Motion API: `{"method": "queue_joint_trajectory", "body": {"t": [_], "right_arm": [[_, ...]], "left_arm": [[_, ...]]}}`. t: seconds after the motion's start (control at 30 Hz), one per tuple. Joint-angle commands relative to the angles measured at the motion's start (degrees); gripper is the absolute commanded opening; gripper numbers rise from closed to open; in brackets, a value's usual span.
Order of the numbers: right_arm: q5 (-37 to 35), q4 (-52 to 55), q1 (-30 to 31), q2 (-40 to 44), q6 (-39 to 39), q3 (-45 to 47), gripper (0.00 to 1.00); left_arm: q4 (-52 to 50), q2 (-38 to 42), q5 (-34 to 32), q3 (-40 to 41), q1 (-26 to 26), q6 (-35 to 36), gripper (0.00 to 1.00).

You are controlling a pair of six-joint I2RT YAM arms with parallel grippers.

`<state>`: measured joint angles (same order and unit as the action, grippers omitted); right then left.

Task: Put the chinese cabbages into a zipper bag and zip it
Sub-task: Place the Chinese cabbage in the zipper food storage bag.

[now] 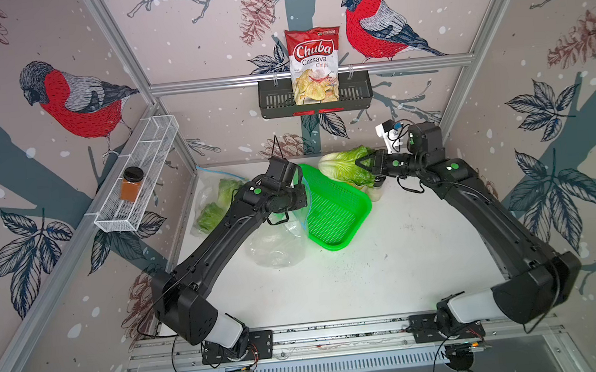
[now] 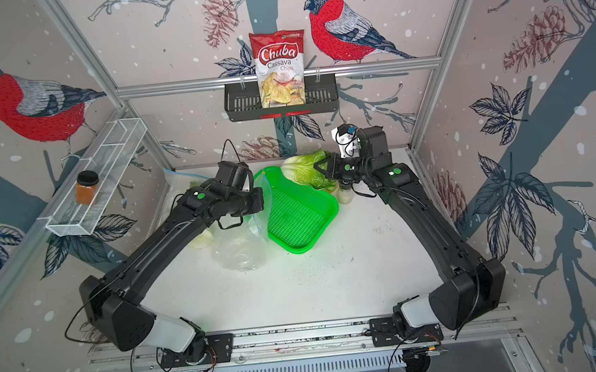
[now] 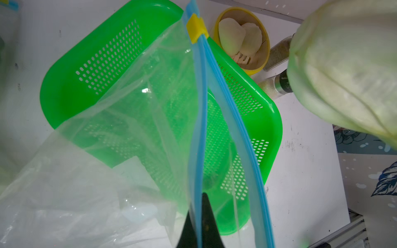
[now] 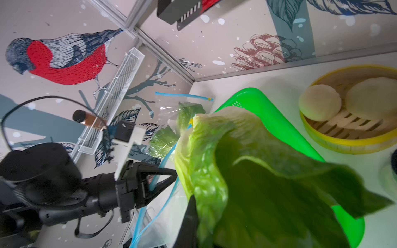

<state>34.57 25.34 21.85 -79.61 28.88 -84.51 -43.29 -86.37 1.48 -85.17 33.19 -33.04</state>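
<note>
The left gripper (image 3: 198,216) is pressed together on the blue zip edge of the clear plastic zipper bag (image 3: 133,120). Just past its tips sits the green perforated plastic basket (image 1: 335,205). Beyond, the right gripper (image 1: 364,164) pinches the leafy top of a pale-green chinese cabbage (image 1: 338,161). Behind the left gripper, more cabbage leaves (image 1: 214,214) lie in a second clear bag (image 1: 204,193).

bright, even light in both top views; shadows on the white table (image 1: 388,267) are faint, and the tray (image 1: 331,206) casts a green glow on it. wide-angle distortion stretches the wall (image 1: 16,226) toward the edges. in both wrist views the cabbage (image 4: 268,182) close to the lens is blurred, dark in the right one; the bag (image 3: 133,111) shows small glints.
</note>
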Motion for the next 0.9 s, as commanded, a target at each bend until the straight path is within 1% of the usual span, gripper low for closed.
{"method": "queue_joint_trajectory", "body": {"t": [0.0,0.07,0.2,0.3,0.4,0.6,0.73,0.87], "right_arm": [[4.2,-1.6,1.5,1.1,3.1,-0.8,0.04],[5.1,-2.4,3.6,0.5,3.5,-1.5,0.05],[4.5,-3.0,7.6,-2.1,3.5,-4.1,0.04],[4.6,-5.1,9.3,-3.7,5.2,-4.6,0.04],[3.9,-4.9,10.9,-4.5,4.3,-4.2,0.04],[-0.4,1.6,10.6,-2.5,-0.1,-2.6,0.03],[-3.9,9.6,12.4,-1.8,-6.2,-4.7,0.03],[-7.6,16.3,15.2,-2.0,-10.5,-7.1,0.03]], "left_arm": [[3.9,0.6,1.1,1.2,0.2,-1.3,0.00],[4.3,1.3,0.7,2.0,0.2,-1.7,0.00],[5.9,3.3,1.3,4.0,0.2,-3.0,0.00],[7.4,4.7,1.7,5.5,0.2,-3.7,0.00],[7.7,6.0,1.1,6.3,0.2,-4.0,0.00],[4.3,8.6,-5.4,4.6,0.0,-5.2,0.00],[2.1,10.0,-8.6,2.9,-0.9,-4.7,0.00],[1.2,9.8,-7.7,0.8,-1.7,-1.8,0.00]]}}
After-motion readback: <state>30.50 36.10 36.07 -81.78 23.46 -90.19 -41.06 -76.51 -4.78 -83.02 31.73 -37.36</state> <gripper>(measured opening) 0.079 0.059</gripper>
